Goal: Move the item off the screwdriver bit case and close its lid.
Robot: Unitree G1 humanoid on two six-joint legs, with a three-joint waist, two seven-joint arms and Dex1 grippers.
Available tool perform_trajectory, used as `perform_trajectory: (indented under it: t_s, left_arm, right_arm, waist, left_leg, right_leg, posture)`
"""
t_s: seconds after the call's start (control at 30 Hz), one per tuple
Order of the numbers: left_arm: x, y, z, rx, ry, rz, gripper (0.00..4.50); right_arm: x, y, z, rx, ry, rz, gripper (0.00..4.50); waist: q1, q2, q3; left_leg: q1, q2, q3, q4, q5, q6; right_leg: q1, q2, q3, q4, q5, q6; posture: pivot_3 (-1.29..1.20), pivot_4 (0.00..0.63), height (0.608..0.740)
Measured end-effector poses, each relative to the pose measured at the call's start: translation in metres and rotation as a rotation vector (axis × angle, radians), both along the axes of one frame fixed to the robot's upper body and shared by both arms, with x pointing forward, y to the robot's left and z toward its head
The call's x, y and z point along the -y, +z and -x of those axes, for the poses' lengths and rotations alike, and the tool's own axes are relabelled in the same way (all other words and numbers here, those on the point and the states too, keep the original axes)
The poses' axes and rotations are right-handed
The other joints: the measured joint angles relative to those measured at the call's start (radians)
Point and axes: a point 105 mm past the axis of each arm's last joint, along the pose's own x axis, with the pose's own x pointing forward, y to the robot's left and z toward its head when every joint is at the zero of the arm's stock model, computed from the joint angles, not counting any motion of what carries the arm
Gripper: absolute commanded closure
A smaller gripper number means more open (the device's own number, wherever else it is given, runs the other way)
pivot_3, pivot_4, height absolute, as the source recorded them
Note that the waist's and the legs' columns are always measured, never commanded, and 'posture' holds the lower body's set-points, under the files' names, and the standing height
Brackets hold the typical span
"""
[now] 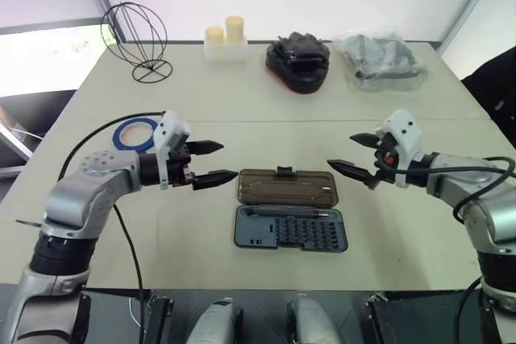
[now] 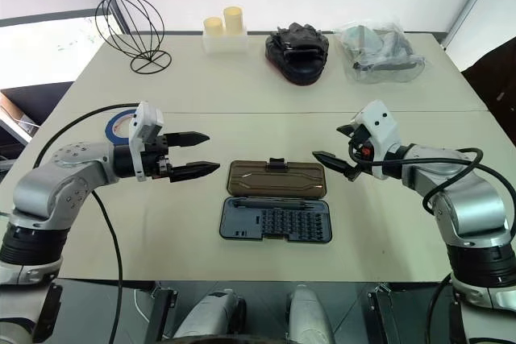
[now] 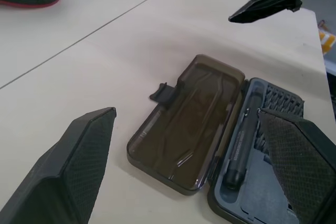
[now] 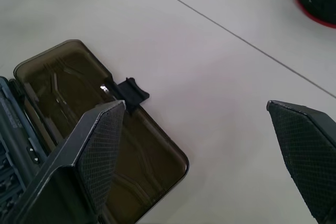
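Note:
The screwdriver bit case (image 1: 290,231) lies open near the table's front edge, its dark blue-grey tray full of bits and a driver handle (image 3: 239,145). The smoky-brown lid (image 1: 286,187) is folded flat on the table beyond the tray, its black latch tab (image 1: 284,172) on the far edge. Nothing rests on the tray or the lid. A blue tape roll (image 1: 133,133) lies on the table left of the case, behind my left gripper (image 1: 229,161). That gripper hovers open just left of the lid. My right gripper (image 1: 341,153) hovers open just right of it. Both are empty.
At the back of the table stand a black wire sphere (image 1: 137,38), two cream candles (image 1: 226,38), a black pouch with red trim (image 1: 298,60) and a clear plastic bag (image 1: 379,58). A seam (image 1: 322,121) crosses the table behind the case.

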Motion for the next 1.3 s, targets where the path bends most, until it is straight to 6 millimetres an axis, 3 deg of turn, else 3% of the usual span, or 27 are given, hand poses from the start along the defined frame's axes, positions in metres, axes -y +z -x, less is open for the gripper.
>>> perform_trajectory:
  t_s: [0.27, 0.37, 0.6, 0.83, 1.03, 1.2, 1.3]
  left_arm:
    - [-0.006, -0.003, -0.006, -0.014, 0.036, 0.003, 0.00]
    - [-0.005, 0.001, -0.005, 0.006, 0.020, 0.004, 0.85]
    - [-0.003, 0.007, -0.004, 0.011, -0.013, 0.007, 4.39]
    - [0.012, 0.006, 0.016, -0.049, -0.172, -0.024, 4.45]
    - [0.027, -0.048, 0.050, -0.183, -0.374, -0.142, 4.45]
    - [0.030, -0.066, 0.049, -0.148, -0.419, -0.210, 4.45]
    - [0.029, -0.090, 0.049, -0.107, -0.469, -0.334, 4.45]
  right_arm:
    - [0.004, -0.006, 0.002, -0.018, -0.014, 0.002, 0.05]
    - [0.004, -0.005, 0.002, -0.015, -0.016, 0.003, 0.00]
    - [0.004, -0.005, 0.001, 0.000, -0.015, 0.020, 0.00]
    - [0.006, -0.011, -0.001, -0.003, -0.012, 0.055, 0.00]
    - [0.003, -0.016, -0.004, -0.006, 0.004, 0.076, 0.00]
    - [-0.002, -0.020, -0.004, -0.017, 0.022, 0.075, 0.00]
    - [-0.005, -0.023, -0.005, -0.027, 0.043, 0.084, 0.00]
  waist:
    - [0.000, 0.000, 0.000]
    - [0.001, 0.000, 0.000]
    - [0.001, 0.000, 0.000]
    - [-0.001, 0.000, 0.000]
    - [-0.001, 0.000, 0.000]
    - [0.003, 0.000, 0.000]
    - [0.001, 0.000, 0.000]
  left_leg:
    - [0.000, 0.000, 0.000, 0.000, 0.000, 0.000]
    - [0.000, 0.000, 0.000, 0.000, 0.000, 0.000]
    - [0.000, 0.000, 0.000, 0.000, 0.000, 0.000]
    - [0.000, 0.000, 0.000, 0.000, 0.000, 0.000]
    - [0.000, 0.000, 0.000, 0.000, 0.000, 0.000]
    - [0.000, 0.000, 0.000, 0.000, 0.000, 0.000]
    - [0.000, 0.000, 0.001, 0.000, 0.000, 0.000]
  right_leg:
    - [0.000, 0.000, 0.000, 0.000, 0.000, 0.000]
    - [0.000, 0.000, 0.000, 0.000, 0.000, 0.000]
    - [0.000, 0.000, 0.000, 0.000, 0.000, 0.000]
    - [0.000, 0.000, 0.000, 0.000, 0.000, 0.000]
    - [0.000, 0.001, 0.001, 0.000, 0.000, 0.000]
    - [0.000, 0.000, 0.001, -0.001, 0.000, 0.000]
    - [0.000, 0.001, 0.000, -0.001, 0.000, 0.000]
  posture:
    - [0.00, 0.150, 0.740]
    - [0.00, 0.150, 0.740]
    - [0.00, 0.150, 0.740]
    - [0.00, 0.150, 0.740]
    - [0.00, 0.150, 0.740]
    - [0.00, 0.150, 0.740]
    - [0.00, 0.150, 0.740]
